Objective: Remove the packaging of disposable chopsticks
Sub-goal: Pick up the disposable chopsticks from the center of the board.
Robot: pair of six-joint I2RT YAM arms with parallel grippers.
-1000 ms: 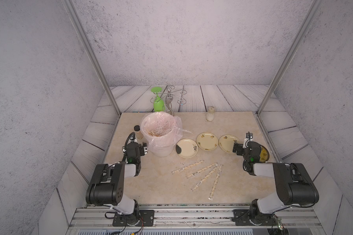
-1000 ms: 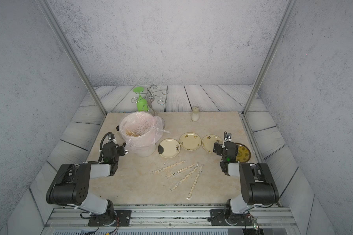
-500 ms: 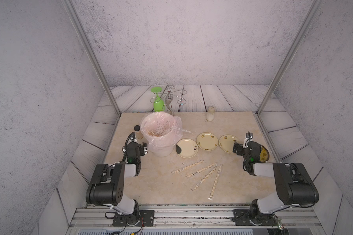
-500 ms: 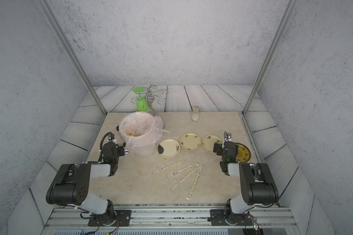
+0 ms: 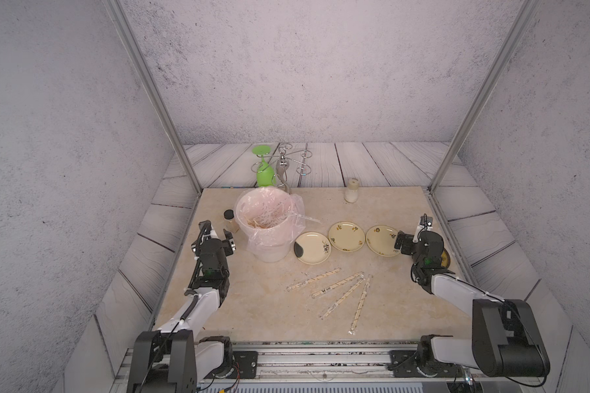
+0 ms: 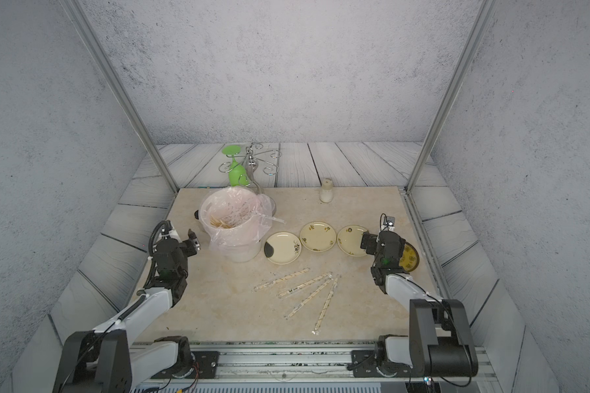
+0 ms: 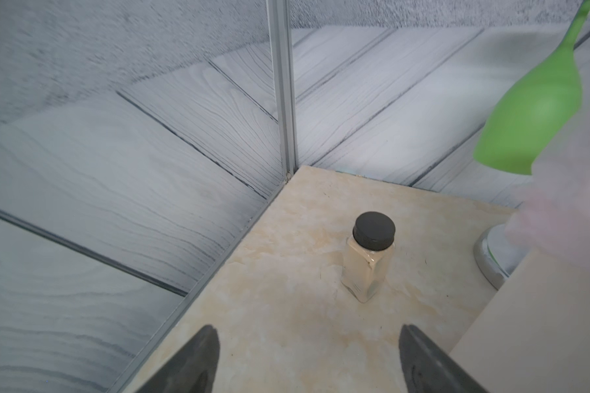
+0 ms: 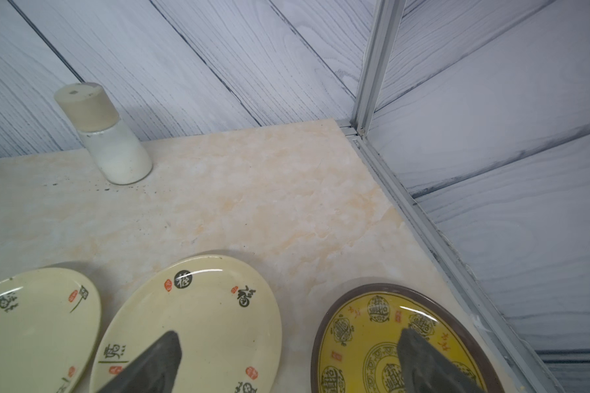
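Your left gripper (image 7: 307,328) spread empty facing black-capped clear jar (image 7: 368,262), right gripper (image 8: 290,333) spread above cream ceramic plate (image 8: 201,306), clear plastic sleeves (image 5: 314,279) on pale wooden chopsticks (image 5: 343,298) between them.

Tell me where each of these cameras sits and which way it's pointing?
Top views: a camera pair high above the near edge, looking down on the table, wrapped chopsticks and both arms.
Left wrist: rides the left arm, facing the black-capped jar near a far corner; open left gripper tips show.
Right wrist: rides the right arm, facing the white shaker, cream plate and yellow plate; open right gripper tips show.
Shared: the white shaker and black-capped jar also show in a top view.
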